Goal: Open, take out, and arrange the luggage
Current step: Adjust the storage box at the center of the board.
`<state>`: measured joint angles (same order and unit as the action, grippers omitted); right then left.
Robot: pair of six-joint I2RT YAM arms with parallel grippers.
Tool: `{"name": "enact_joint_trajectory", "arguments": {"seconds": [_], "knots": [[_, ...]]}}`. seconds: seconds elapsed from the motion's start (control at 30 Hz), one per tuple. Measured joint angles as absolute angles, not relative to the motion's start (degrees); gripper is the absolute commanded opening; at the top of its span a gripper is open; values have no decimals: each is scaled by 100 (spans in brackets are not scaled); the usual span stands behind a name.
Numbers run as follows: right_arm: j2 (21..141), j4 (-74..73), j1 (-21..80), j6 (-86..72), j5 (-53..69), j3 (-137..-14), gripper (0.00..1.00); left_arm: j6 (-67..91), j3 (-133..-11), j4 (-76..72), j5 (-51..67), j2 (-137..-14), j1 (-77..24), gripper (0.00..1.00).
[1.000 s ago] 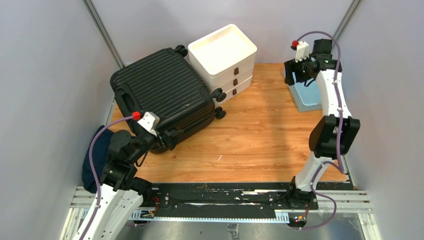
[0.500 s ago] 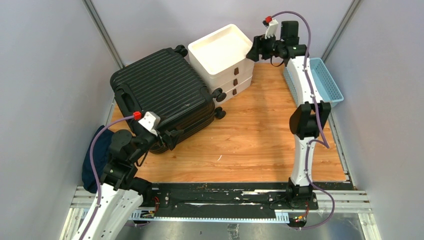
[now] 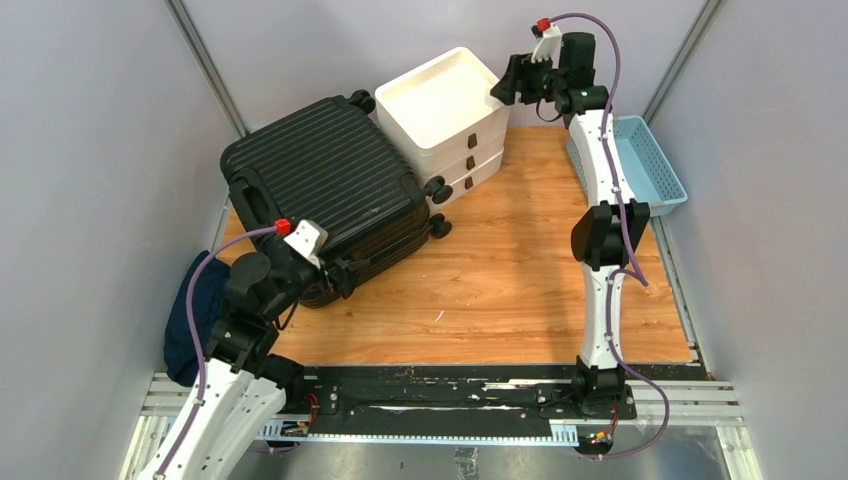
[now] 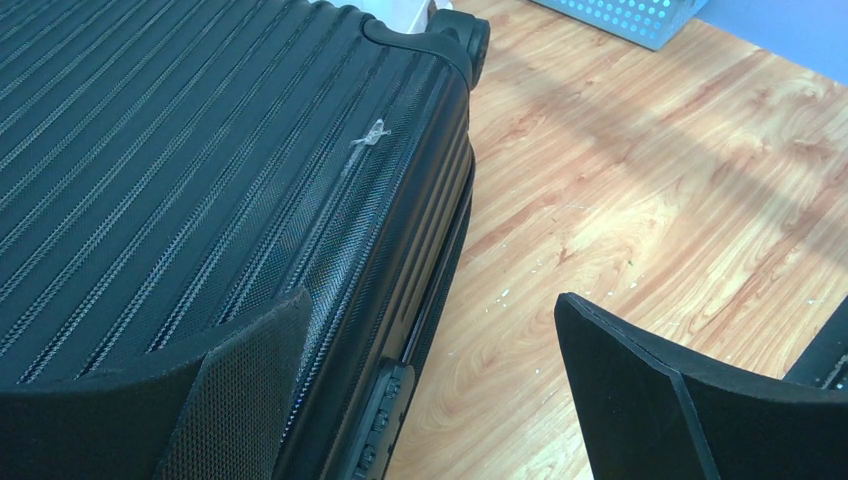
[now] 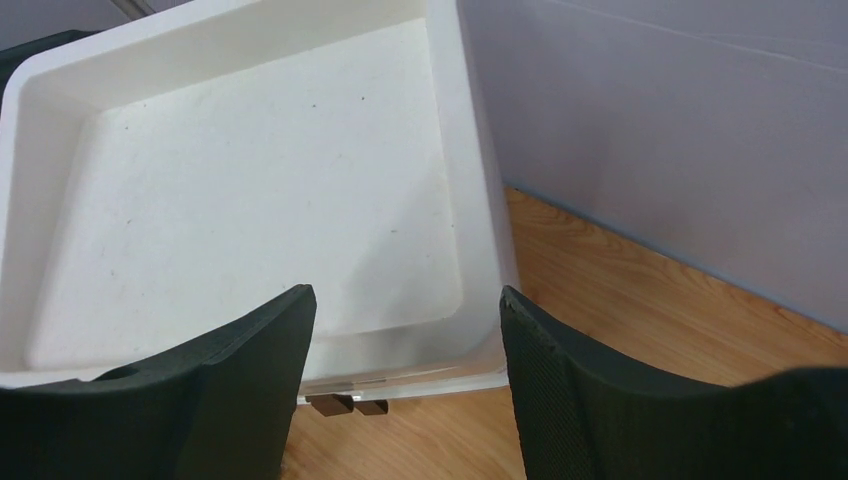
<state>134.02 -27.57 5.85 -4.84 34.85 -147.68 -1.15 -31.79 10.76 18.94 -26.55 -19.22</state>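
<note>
The luggage [image 3: 325, 190], a large black ribbed hard-shell suitcase, lies closed on the wooden table at the back left, wheels toward the right. In the left wrist view its shell [image 4: 190, 170] fills the left side, with the lock [image 4: 375, 425] on its near edge. My left gripper [image 3: 340, 272] is open and empty at the suitcase's near edge, toward its left end, one finger over the shell, the other over bare wood. My right gripper [image 3: 505, 82] is open and empty, raised high beside the white drawer unit [image 3: 445, 115], above its top tray's right rim [image 5: 480, 230].
A light-blue mesh basket [image 3: 640, 165] sits at the back right of the table. A dark blue cloth [image 3: 192, 318] lies off the table's left edge. Grey walls close in on three sides. Bare wood [image 3: 520, 270] stretches between suitcase and basket.
My right arm swung left from over the blue basket to the white drawer unit's right edge and straightened upward. My left gripper stayed almost still at the suitcase's near edge.
</note>
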Motion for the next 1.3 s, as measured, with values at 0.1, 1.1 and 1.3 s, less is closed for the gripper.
{"name": "enact_joint_trajectory", "arguments": {"seconds": [0.1, 1.1, 1.3], "knots": [[13428, -2596, 585, -528, 3332, -14768, 71, -115, -3179, 1076, 1909, -2687, -1922, 100], [13806, -1949, 633, -141, 2882, -14698, 0, -178, -3179, 1081, 1931, -2858, -1922, 100], [13122, -2126, 480, -117, 2615, -13804, 0, -176, -3179, 1081, 1992, -2768, -1922, 100]]}}
